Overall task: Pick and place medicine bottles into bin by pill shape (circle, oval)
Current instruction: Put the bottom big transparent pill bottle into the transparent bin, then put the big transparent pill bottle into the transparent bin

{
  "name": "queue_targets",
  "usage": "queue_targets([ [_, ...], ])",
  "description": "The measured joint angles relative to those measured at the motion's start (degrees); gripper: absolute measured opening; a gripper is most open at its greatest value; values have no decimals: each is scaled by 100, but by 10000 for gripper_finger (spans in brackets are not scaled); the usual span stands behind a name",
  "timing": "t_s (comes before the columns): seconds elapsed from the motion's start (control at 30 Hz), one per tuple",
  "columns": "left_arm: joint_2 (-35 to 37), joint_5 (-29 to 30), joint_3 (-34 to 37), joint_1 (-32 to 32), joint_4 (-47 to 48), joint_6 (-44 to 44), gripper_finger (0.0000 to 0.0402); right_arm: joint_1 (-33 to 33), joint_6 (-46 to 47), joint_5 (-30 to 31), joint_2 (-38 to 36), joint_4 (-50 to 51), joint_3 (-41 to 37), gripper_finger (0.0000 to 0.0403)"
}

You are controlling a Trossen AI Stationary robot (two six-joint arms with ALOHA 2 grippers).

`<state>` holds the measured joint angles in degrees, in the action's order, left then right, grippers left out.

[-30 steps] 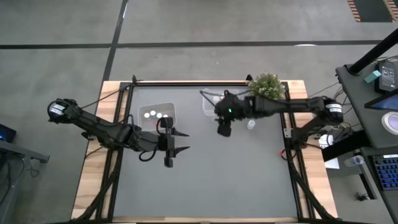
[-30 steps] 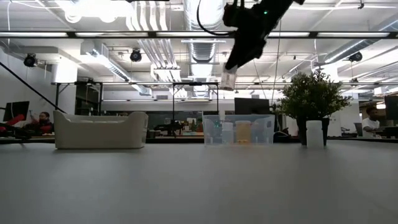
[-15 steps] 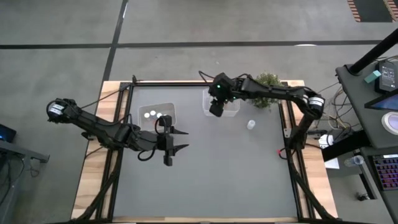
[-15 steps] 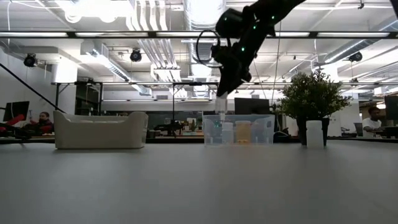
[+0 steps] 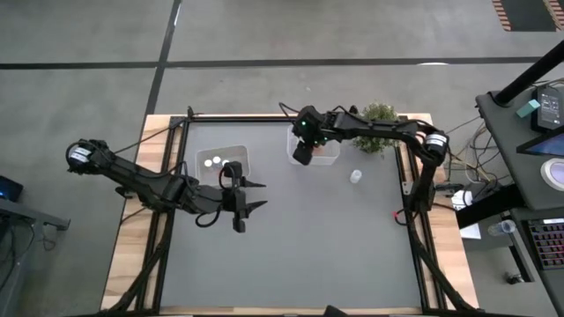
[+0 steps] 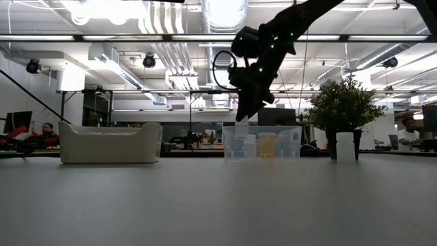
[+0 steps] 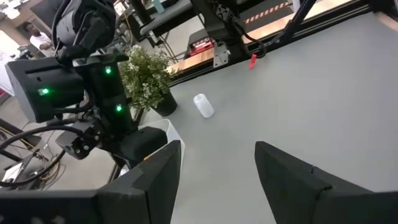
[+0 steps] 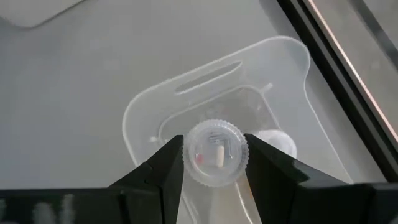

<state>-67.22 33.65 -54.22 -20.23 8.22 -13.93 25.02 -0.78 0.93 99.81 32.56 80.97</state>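
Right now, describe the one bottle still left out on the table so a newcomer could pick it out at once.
Start at the bushy potted plant at the table's far right corner. Just in front of it, on the bare grey top beside the clear tub, stands a small medicine bottle with a white cap. It alone stands loose on the table: the others sit inside tubs or in the right gripper.

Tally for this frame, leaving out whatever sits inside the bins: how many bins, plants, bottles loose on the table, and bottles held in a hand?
Bins: 2, the white tub and the clear bin
Plant: 1
Loose bottle: 1
Held bottle, in the right hand: 1
Total: 5
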Motion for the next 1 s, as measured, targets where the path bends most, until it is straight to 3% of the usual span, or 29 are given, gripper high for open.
queue_targets([
  [0.57,37,83,15,0,-19,-4,191,52,424,-11,435,-197,-4,147],
  [1.0,42,96,17,0,-24,-4,191,55,542,9,435,-197,-4,211],
])
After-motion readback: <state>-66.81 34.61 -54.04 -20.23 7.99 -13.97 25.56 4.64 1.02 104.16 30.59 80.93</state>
